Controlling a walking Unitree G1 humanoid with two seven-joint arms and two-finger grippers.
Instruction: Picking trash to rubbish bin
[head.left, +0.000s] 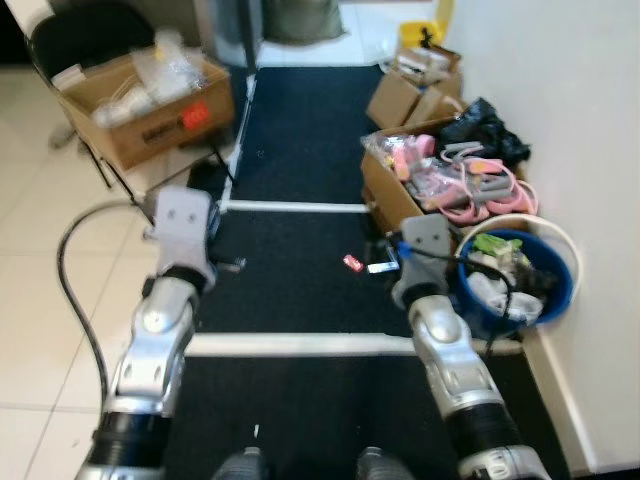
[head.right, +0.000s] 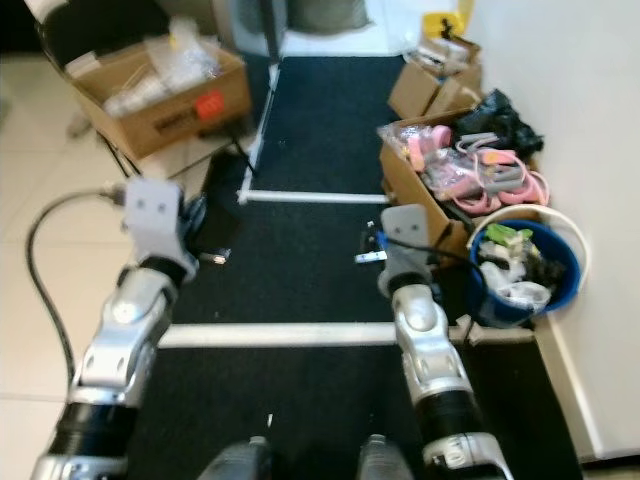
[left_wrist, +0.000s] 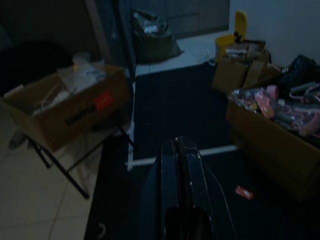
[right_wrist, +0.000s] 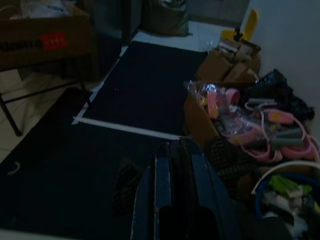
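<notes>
Black mat (head.left: 300, 150): red wrapper (head.left: 353, 263), blue bin (head.left: 520, 285), apparently cardboard boxes (head.left: 400, 190).

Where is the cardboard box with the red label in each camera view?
Left eye view: cardboard box upper left, on the black chair.
Right eye view: upper left too.
Left wrist view: on the chair, over the tiles beside the mat.
Right wrist view: its red-labelled side, beyond the mat's edge.
Shared landmark: the white strip across the mat.
</notes>
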